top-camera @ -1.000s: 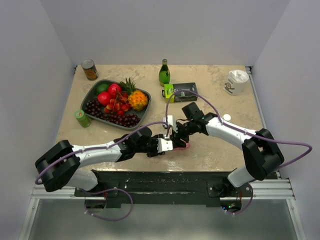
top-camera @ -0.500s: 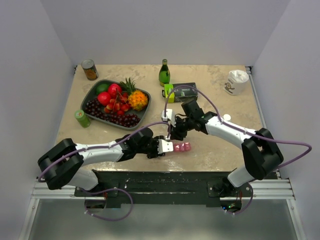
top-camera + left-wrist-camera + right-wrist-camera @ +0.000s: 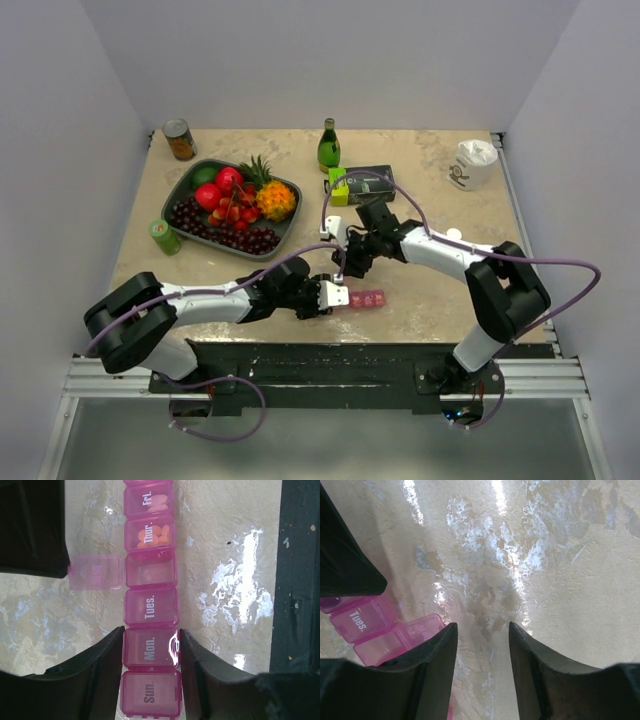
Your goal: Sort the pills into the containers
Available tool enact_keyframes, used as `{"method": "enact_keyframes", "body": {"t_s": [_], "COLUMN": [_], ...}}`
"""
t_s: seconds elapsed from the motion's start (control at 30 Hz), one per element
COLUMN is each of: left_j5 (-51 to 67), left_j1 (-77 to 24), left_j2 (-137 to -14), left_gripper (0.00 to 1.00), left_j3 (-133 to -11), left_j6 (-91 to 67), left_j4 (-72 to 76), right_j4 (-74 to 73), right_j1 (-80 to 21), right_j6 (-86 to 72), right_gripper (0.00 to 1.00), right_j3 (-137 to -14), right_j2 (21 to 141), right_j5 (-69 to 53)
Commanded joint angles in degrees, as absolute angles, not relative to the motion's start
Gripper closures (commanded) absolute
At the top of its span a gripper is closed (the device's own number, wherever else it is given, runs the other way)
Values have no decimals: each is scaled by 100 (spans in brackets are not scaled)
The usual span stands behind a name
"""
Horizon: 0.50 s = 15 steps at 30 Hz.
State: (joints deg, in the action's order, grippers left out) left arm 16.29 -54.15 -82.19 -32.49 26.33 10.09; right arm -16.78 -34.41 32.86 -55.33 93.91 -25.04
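Pill organiser (image 3: 150,607) pinched by left pincer (image 3: 150,634), right pincer (image 3: 482,627) spread nearby, fruit tray (image 3: 177,190) behind

One organiser (image 3: 365,298); two cans (image 3: 180,139) (image 3: 163,237); one bottle (image 3: 329,146); one fruit tray (image 3: 170,208); one box (image 3: 368,184); one cup (image 3: 472,165); one cap (image 3: 454,235); two arms (image 3: 200,300) (image 3: 450,255).

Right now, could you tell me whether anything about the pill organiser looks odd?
Only one thing: on the pill organiser, the compartment between Tues. and Thur. is open, its lid flipped flat sideways, while the other visible lids are shut. Nothing looks spilled.
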Motion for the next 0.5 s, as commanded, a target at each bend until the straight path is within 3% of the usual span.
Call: {"method": "enact_keyframes", "body": {"t_s": [0.0,0.23,0.3,0.37,0.47], "left_j5": [1433,1222,1222,1134,976], "left_j1": [-5397,-5124,-5115,-5115,-5115], "left_j2": [-8419,-8727,-8806,-8781,-8605], "left_gripper": [100,100,81,53,40], "left_j3": [-3463,-3700,-3840,-3885,-3858], "left_j6": [2487,2338,2347,2312,2233], "left_j4": [1336,1521,1328,1240,1204], "right_j4": [-1880,-2364,-2399,-2399,-2557], "right_j1": [-3376,-2094,-1934,-1714,-1556], "right_j6": [3086,3243,3322,3331,3427], "right_gripper": [48,24,22,20,19], "right_j3": [-5985,-6039,-5915,-5906,-5976], "right_j2": [9168,8114,7833,7752,7743], "right_j5": [-2671,-3770,-3910,-4060,-4175]}}
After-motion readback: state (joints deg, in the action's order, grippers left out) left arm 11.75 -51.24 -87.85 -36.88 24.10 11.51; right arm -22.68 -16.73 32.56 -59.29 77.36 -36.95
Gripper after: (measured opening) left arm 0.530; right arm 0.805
